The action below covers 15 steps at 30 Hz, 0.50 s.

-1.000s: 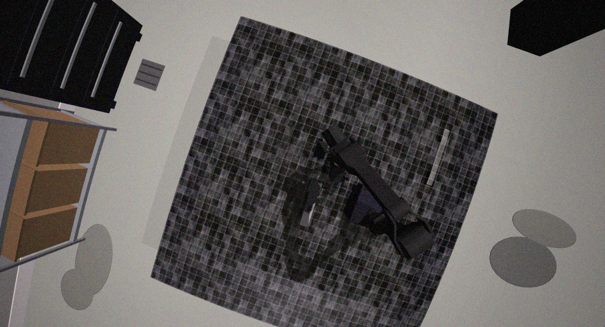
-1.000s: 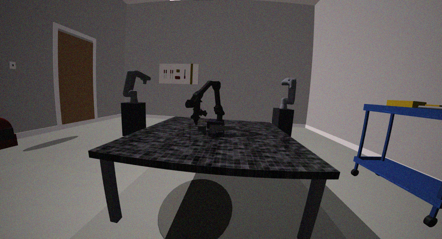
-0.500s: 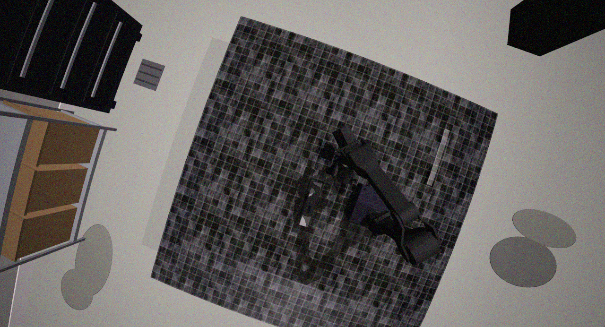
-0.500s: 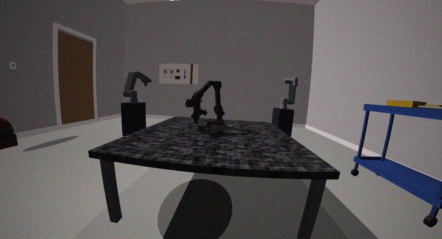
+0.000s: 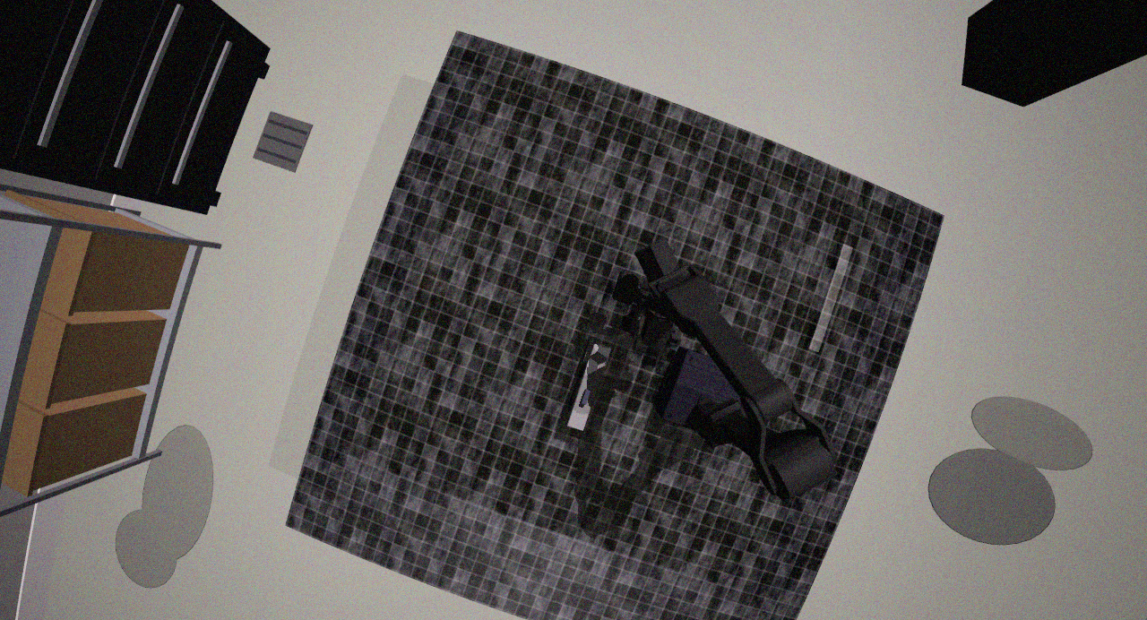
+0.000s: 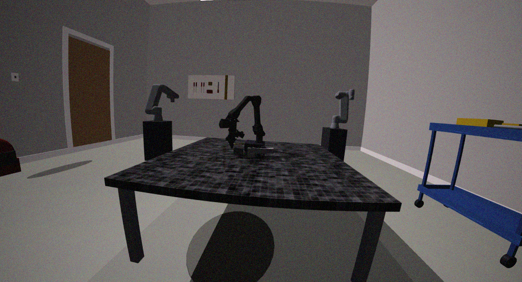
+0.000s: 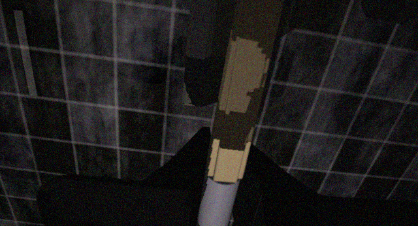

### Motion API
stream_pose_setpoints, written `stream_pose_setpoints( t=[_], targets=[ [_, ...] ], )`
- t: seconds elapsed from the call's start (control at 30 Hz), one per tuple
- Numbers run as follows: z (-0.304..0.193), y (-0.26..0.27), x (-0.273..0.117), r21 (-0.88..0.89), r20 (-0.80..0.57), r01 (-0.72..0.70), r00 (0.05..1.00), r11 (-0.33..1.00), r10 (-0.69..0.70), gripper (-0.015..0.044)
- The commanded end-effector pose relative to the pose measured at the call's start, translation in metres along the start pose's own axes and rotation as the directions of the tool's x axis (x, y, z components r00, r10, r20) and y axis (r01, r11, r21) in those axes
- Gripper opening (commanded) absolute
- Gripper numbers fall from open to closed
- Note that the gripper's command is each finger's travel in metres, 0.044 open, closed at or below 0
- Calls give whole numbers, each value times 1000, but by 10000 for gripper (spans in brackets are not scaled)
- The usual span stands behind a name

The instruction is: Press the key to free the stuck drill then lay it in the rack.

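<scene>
Gripper (image 5: 648, 328) (image 6: 231, 144) (image 7: 217, 135) nearly closed, gripping the drill (image 7: 244, 72)
Drill found between the fingertips, tan length pointing outward over the checked table (image 5: 481, 215) (image 6: 255, 178) (image 7: 91, 79); pale narrow piece (image 5: 578, 417) lies near the gripper; rack not positively identified

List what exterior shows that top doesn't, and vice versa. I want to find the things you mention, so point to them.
Exterior only: brown door (image 6: 89, 90), wall tool board (image 6: 193, 94), blue wheeled cart (image 6: 474, 131).

Top only: shelf unit (image 5: 120, 317) with orange-brown dividers, black cabinet (image 5: 120, 71) with three pale bars.

Both: black robot arm (image 5: 710, 307) (image 6: 257, 114), dark checkered table (image 5: 481, 175) (image 6: 255, 181).
</scene>
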<state>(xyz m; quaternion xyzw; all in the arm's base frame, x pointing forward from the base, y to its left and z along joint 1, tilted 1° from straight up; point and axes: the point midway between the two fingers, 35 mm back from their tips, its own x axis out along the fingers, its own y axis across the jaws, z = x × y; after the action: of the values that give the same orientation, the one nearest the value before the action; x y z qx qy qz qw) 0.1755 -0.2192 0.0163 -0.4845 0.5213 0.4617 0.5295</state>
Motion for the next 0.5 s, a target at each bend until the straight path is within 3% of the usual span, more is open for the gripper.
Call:
stream_pose_setpoints(
  t=[0.0,0.47],
  targets=[
    [2,0,8,-5,7,2,1000,1000,-2,0],
    [1,0,20,-5,7,2,1000,1000,-2,0]
  ],
)
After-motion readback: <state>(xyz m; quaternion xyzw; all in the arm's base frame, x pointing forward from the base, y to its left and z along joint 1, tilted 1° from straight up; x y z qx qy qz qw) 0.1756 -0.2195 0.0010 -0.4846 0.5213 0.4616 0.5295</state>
